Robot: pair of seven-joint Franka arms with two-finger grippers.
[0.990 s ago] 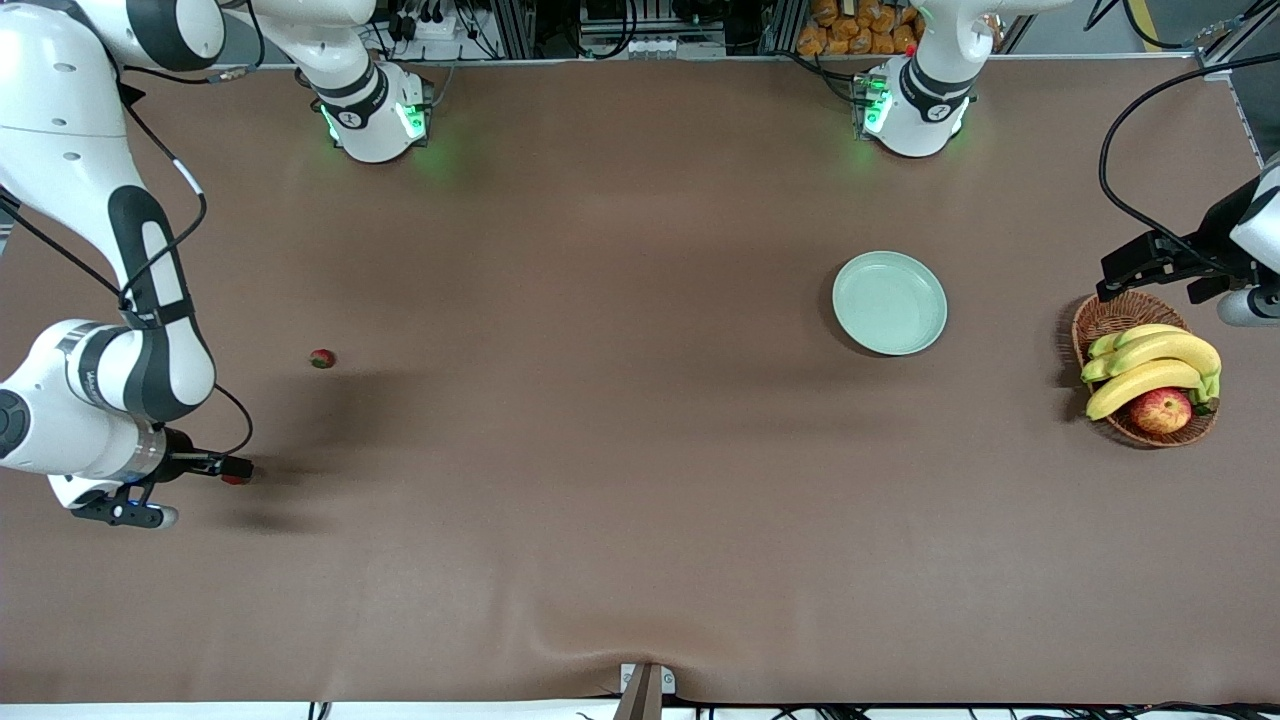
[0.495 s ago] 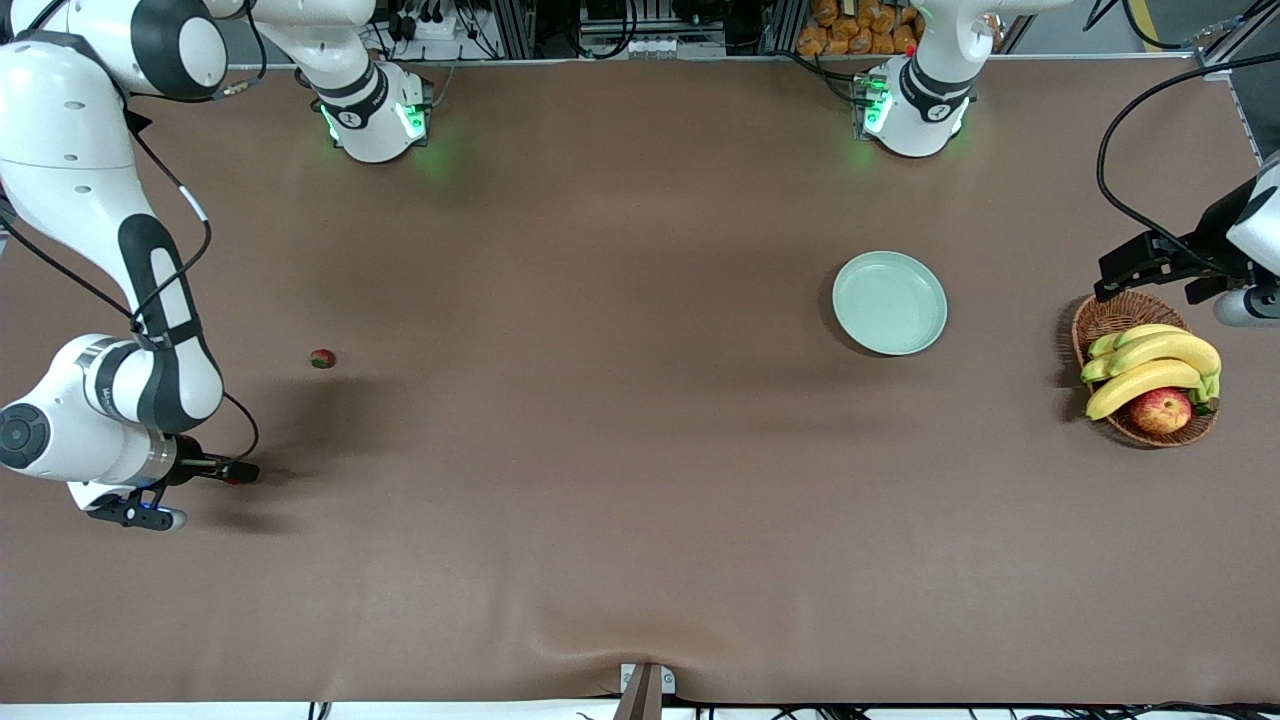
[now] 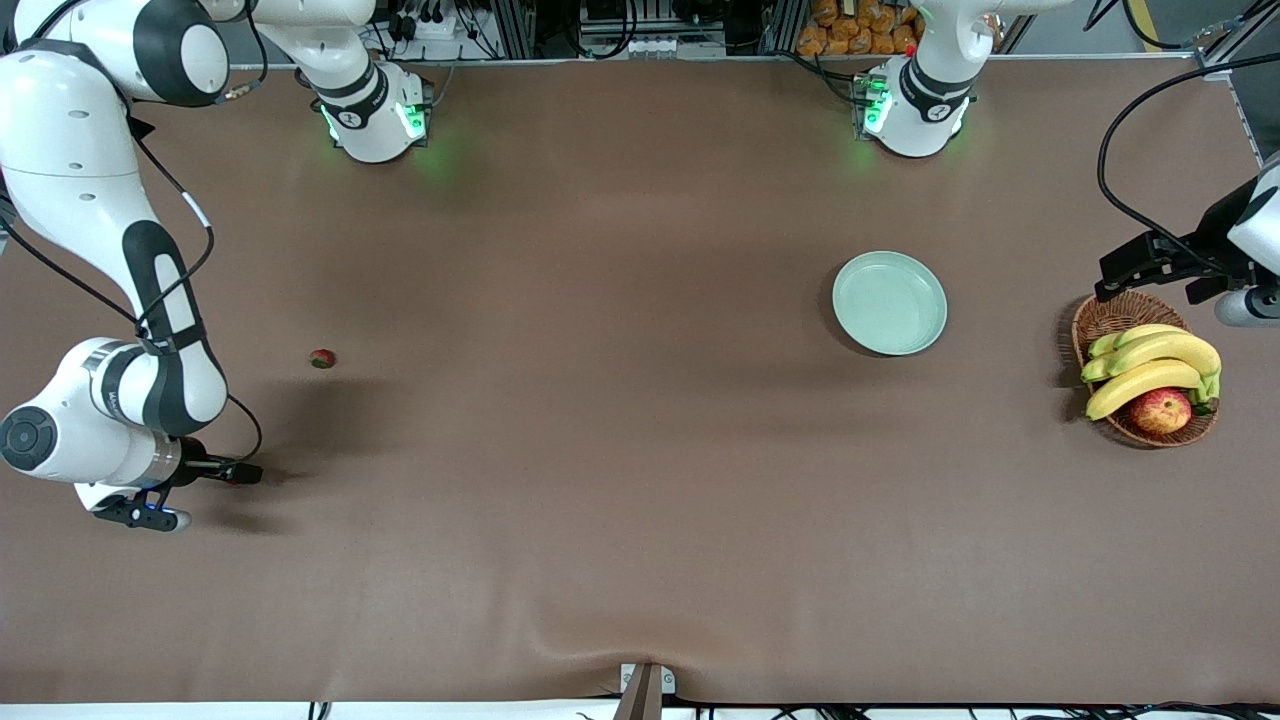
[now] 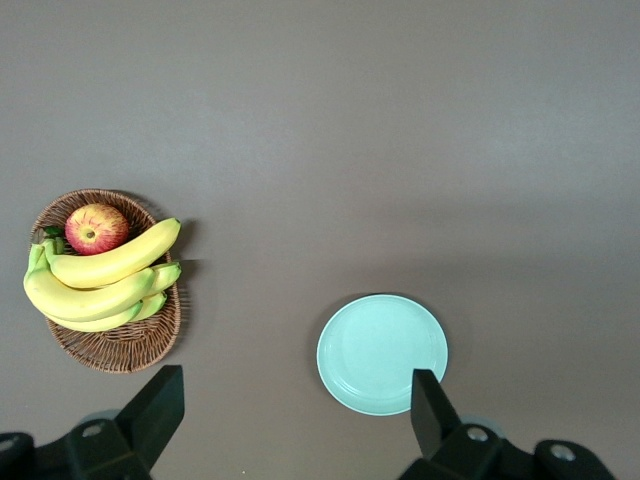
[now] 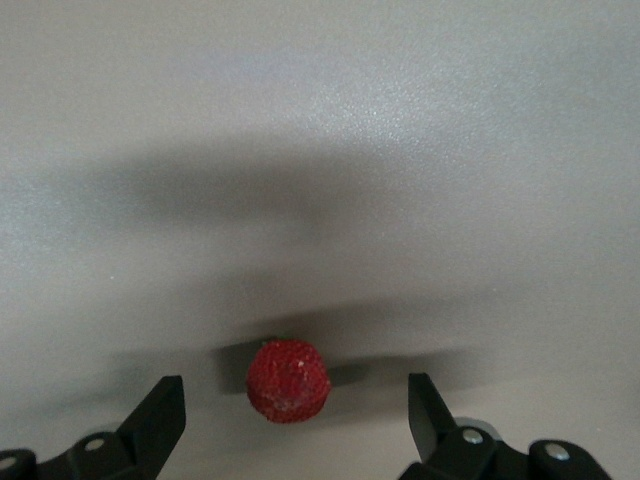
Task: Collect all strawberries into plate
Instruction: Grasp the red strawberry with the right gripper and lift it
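The right gripper [image 3: 238,473] is down low at the right arm's end of the table [image 3: 620,480], its fingers [image 5: 160,415] spread wide on either side of a strawberry [image 5: 288,380] that sits on the cloth between them, untouched by either. From across the table that berry is almost hidden by the fingertips. A second strawberry [image 3: 321,358] lies farther from the front camera than the gripper, out in the open. Taking the pale green plate [image 3: 889,302] as the mark, both berries lie well apart from it, toward the right arm's end. The wicker basket [image 3: 1113,318] of bananas [image 3: 1150,370] and an apple [image 3: 1160,410] stands near the plate, toward the left arm's end. The left gripper [image 4: 295,425] waits high over that end with its jaws wide and holding nothing
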